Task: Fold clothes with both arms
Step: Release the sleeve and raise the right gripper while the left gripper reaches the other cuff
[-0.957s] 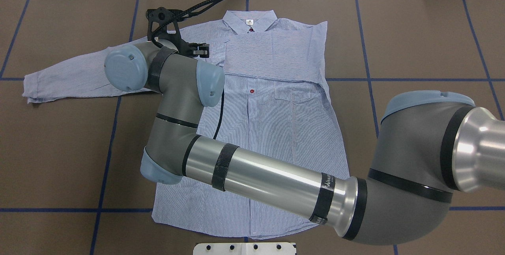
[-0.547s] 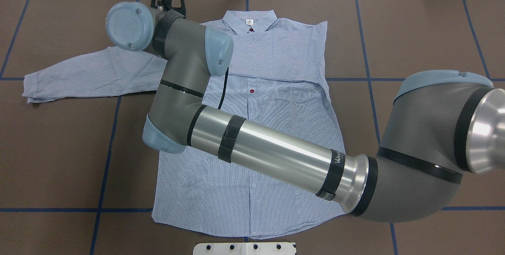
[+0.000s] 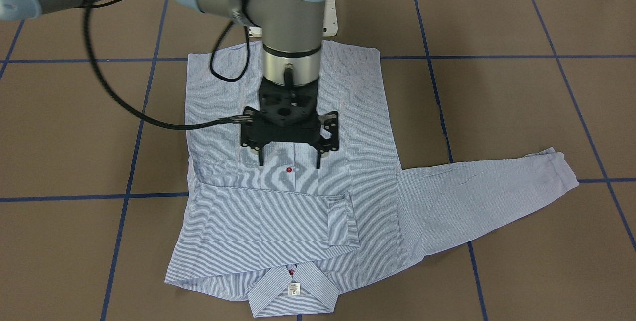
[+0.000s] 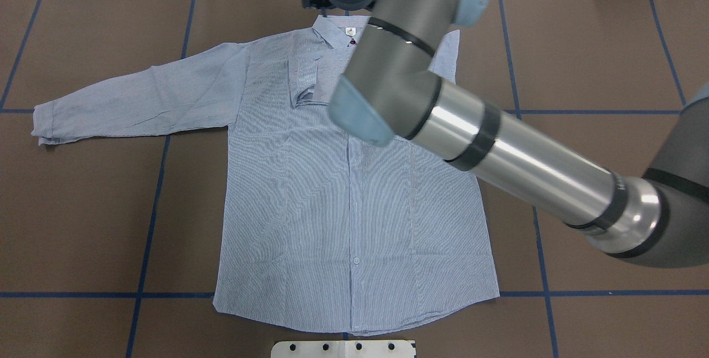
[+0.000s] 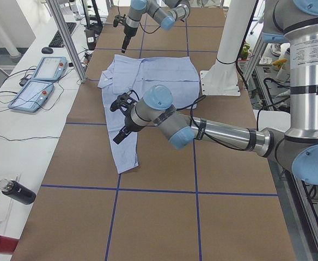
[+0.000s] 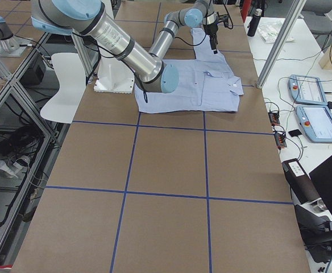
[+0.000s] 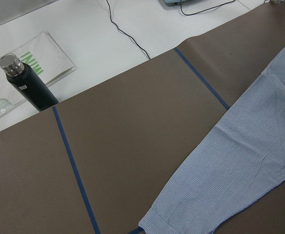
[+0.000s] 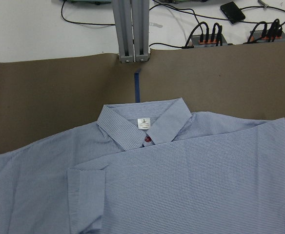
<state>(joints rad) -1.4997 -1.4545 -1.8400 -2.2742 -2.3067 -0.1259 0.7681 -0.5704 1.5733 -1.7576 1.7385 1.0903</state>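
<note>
Right arm [image 4: 498,147] is stretched across the table, wrist pointing straight down. Right claw [image 3: 289,164] is spread wide w/ nothing in it, tips high over the shirt [image 3: 298,87], which lies flat under it. Red button [image 3: 288,170] sits just beyond the tips, folded sleeve [image 3: 273,221] and collar [image 3: 293,286] further out. Left arm [image 5: 224,130] is held high, left claw [image 5: 121,133] over the other sleeve [image 5: 125,152]; can't tell if it's spread or closed.
</note>
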